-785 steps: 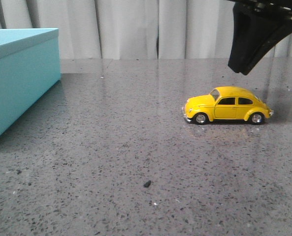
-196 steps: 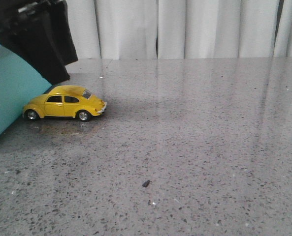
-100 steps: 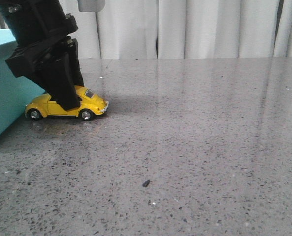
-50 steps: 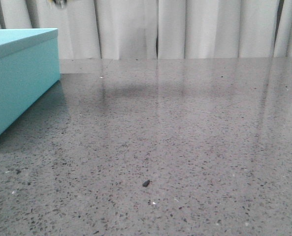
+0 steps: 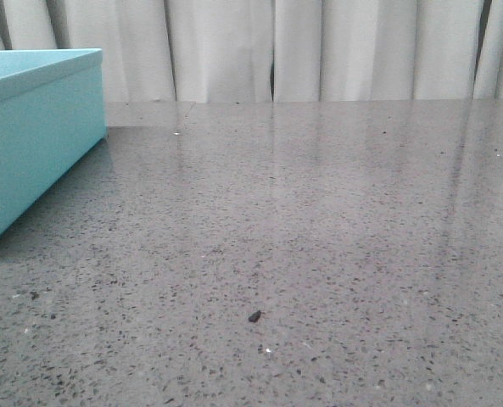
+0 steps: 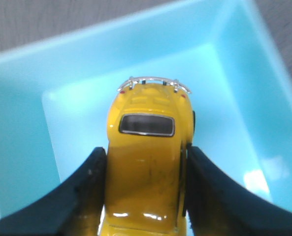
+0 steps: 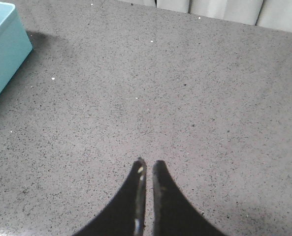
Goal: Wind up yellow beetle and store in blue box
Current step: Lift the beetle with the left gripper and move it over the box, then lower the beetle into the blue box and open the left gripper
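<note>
My left tool [image 6: 145, 196] grips small glossy yellow toy beetle [image 6: 146, 162] above turquoise-blue box [image 6: 224, 128]; I'd lower w/ care, then release. Right tool [image 7: 146, 169] clenched, empty.

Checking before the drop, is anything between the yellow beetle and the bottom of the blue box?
Nothing visible. The left pincer holds the yellow beetle over the open blue box, and the turquoise floor around the car looks bare. The patch directly beneath the car is hidden.

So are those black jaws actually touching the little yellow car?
Touching. In the left wrist view the left gripper presses both sides of the yellow beetle, above the blue box.
</note>
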Robot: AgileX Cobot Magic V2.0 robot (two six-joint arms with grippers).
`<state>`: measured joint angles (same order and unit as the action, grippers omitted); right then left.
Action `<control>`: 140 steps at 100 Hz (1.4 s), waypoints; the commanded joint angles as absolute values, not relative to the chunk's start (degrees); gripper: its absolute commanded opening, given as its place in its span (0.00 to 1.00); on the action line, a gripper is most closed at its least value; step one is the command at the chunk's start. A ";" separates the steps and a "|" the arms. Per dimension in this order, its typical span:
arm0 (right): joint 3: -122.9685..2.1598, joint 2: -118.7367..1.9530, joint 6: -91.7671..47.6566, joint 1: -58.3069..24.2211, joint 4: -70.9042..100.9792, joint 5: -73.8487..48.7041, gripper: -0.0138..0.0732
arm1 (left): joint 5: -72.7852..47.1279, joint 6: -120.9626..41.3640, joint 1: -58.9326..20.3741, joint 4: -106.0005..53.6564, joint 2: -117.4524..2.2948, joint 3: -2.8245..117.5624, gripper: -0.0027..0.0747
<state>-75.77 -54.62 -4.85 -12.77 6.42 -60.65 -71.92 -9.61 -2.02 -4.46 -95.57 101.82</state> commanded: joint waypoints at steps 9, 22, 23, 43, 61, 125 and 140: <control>-76.91 -53.61 -5.60 -12.82 6.63 -56.91 0.10 | -73.19 -6.52 -0.49 -5.10 -97.35 97.14 0.14; -76.91 -53.61 -5.60 -12.82 6.63 -56.91 0.10 | -71.75 -5.32 -0.60 -4.99 -100.47 95.02 0.14; -76.91 -53.61 -5.60 -12.82 6.63 -56.91 0.10 | -71.75 -5.18 -0.60 -4.84 -100.58 95.02 0.15; -76.91 -53.61 -5.60 -12.82 6.63 -56.91 0.10 | -71.07 -2.18 -0.60 -1.36 -102.64 95.02 0.35; -76.91 -53.61 -5.60 -12.82 6.63 -56.91 0.10 | -70.54 0.50 -0.60 0.00 -102.73 95.02 0.62; -66.04 -42.85 -7.47 -12.82 6.63 -49.84 0.10 | -34.05 -1.47 -15.77 0.00 -68.03 74.65 0.53; -59.11 -36.34 -10.38 -12.82 6.63 -45.40 0.10 | -23.80 -0.73 -20.44 0.00 -56.55 57.95 0.44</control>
